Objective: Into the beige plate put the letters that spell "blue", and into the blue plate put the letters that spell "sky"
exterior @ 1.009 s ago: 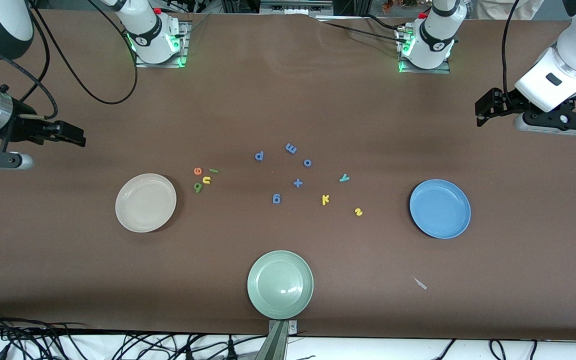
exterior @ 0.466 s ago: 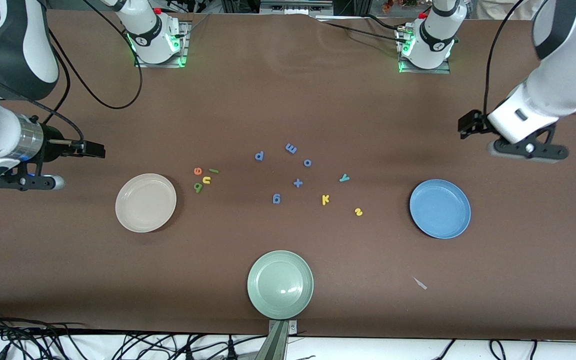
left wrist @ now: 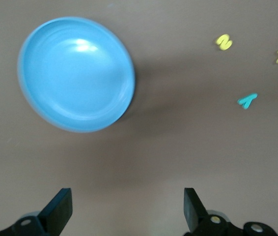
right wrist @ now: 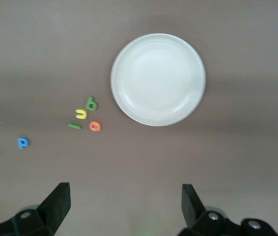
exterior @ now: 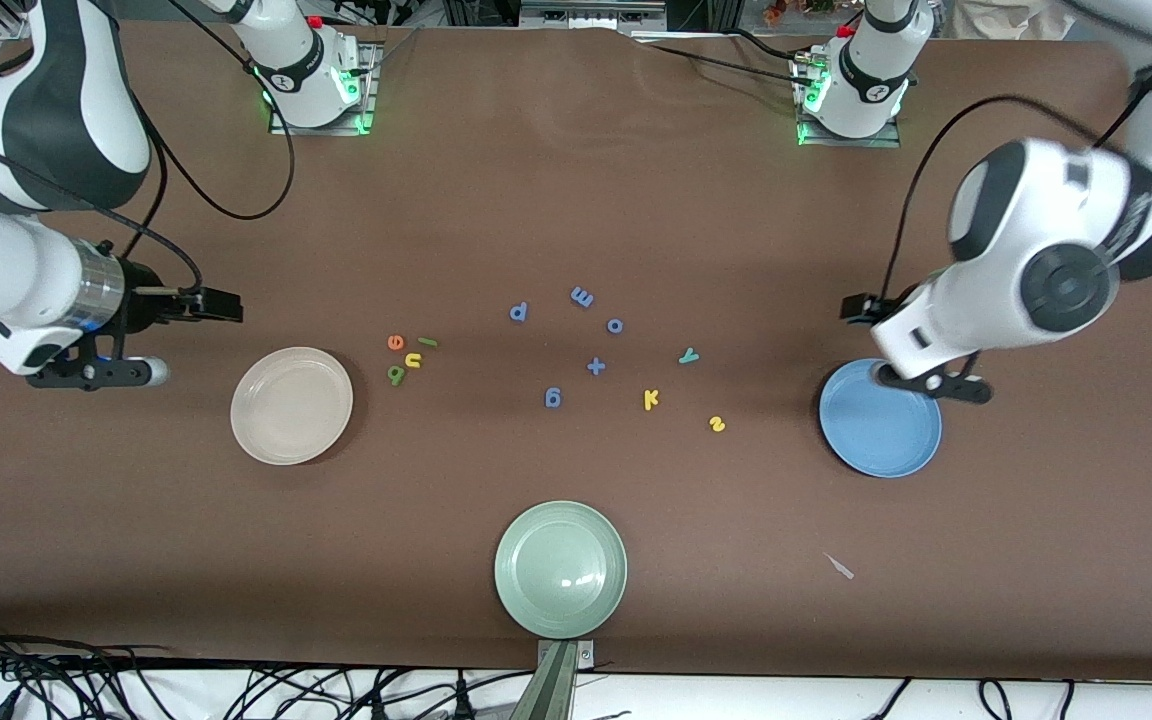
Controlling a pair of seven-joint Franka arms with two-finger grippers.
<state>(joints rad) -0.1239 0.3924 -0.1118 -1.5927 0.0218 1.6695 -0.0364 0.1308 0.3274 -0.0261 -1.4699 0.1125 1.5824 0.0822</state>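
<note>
The beige plate (exterior: pixel 291 405) (right wrist: pixel 157 78) lies bare toward the right arm's end. Beside it cluster the orange e (exterior: pixel 395 342), light-green l (exterior: pixel 427 342), yellow u (exterior: pixel 414 360) and olive b (exterior: pixel 396 375). The blue plate (exterior: pixel 880 418) (left wrist: pixel 75 73) lies bare toward the left arm's end. Near it are the teal y (exterior: pixel 688 355), yellow k (exterior: pixel 650 399) and yellow s (exterior: pixel 717 424). My right gripper (exterior: pixel 221 305) (right wrist: pixel 125 204) hangs open over bare table by the beige plate. My left gripper (exterior: pixel 854 308) (left wrist: pixel 126 206) hangs open, holding nothing, by the blue plate's rim.
Blue letters p (exterior: pixel 519 312), m (exterior: pixel 582 297), o (exterior: pixel 615 325), a plus sign (exterior: pixel 595 366) and g (exterior: pixel 553 398) lie mid-table between the two clusters. A pale green plate (exterior: pixel 560 568) sits nearest the front camera. A small pale scrap (exterior: pixel 840 567) lies beside it.
Both arms have swung in from the table's ends, the left gripper to the blue plate's rim, the right toward the beige plate. Both stay open. No letter has moved.
</note>
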